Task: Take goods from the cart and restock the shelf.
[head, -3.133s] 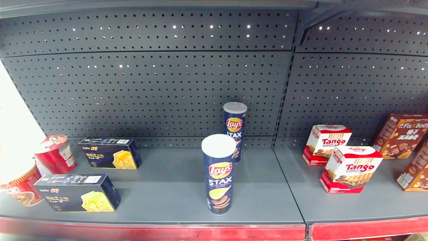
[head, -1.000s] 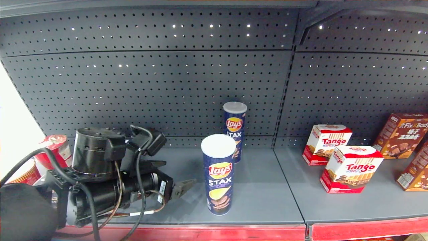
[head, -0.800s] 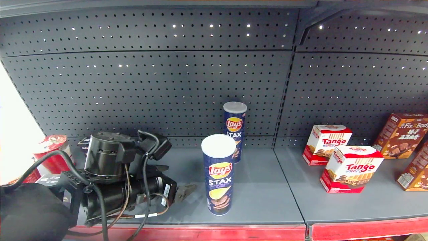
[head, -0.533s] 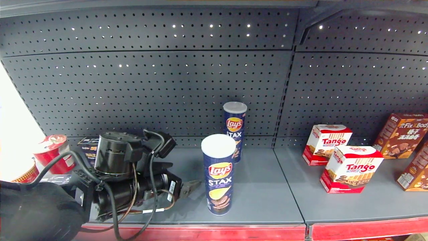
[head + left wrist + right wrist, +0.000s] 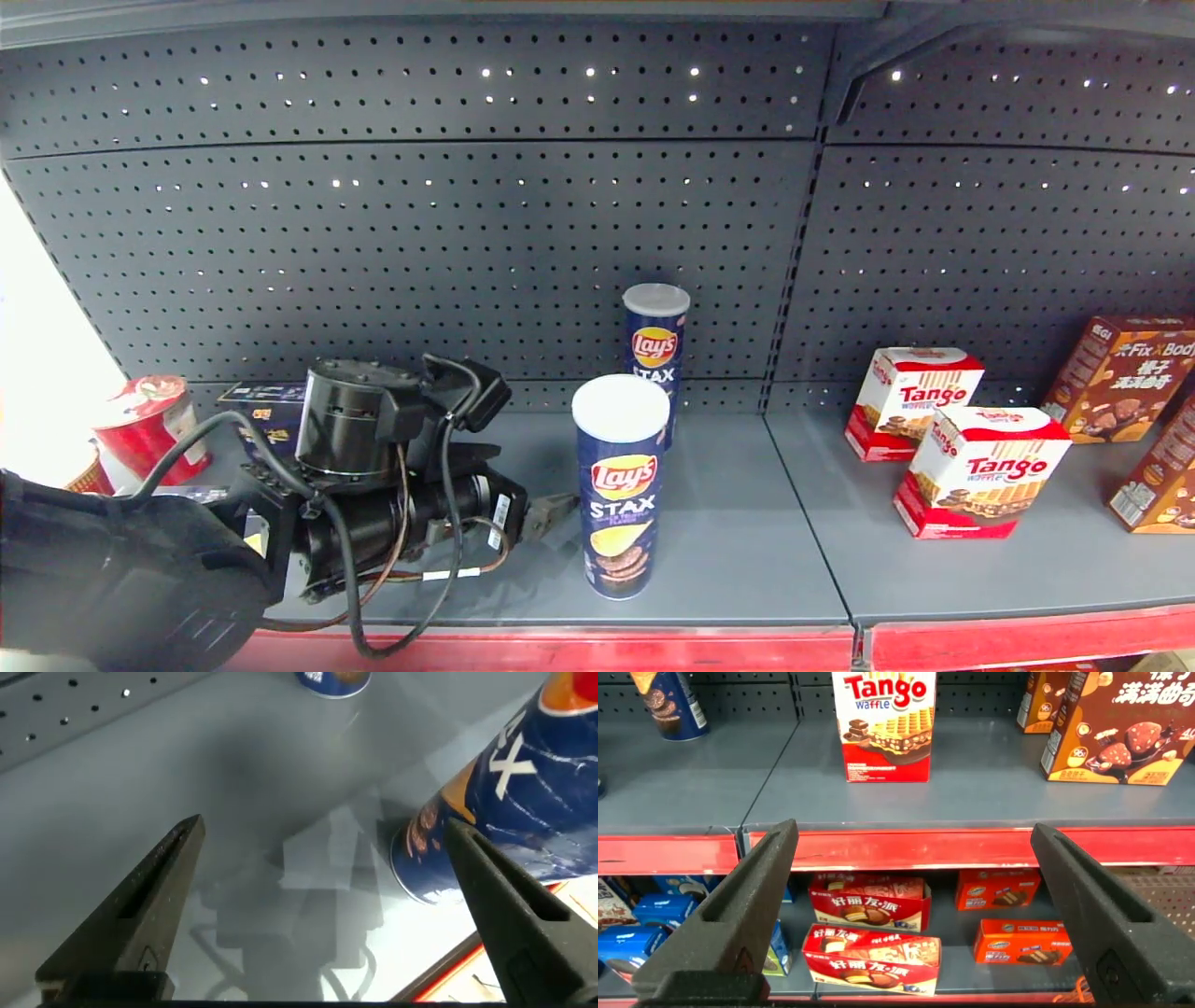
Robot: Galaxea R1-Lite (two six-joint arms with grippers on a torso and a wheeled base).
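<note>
Two tall dark blue chip cans stand on the grey shelf [image 5: 728, 551]. The front can [image 5: 620, 485] is near the shelf's front edge and the rear can [image 5: 654, 359] is by the pegboard. My left gripper [image 5: 553, 511] lies low over the shelf, just left of the front can. It is open and holds nothing [image 5: 322, 829]. One of its fingers [image 5: 505, 905] is up against the side of the front can [image 5: 505, 803]; the rear can [image 5: 334, 679] is farther off. My right gripper [image 5: 915, 833] is open and holds nothing, out in front of the shelf's red edge [image 5: 906, 845].
Red-and-white wafer boxes [image 5: 980, 471] and brown boxes [image 5: 1130, 364] fill the right bay. Red cup noodles [image 5: 149, 425] and a dark blue box [image 5: 261, 411] sit behind my left arm. Lower shelves hold more boxed goods [image 5: 868, 952]. Bare shelf lies between the cans and the wafer boxes.
My left arm came in from the left and slid right along the shelf to the front can. The front can has shifted slightly to the right.
</note>
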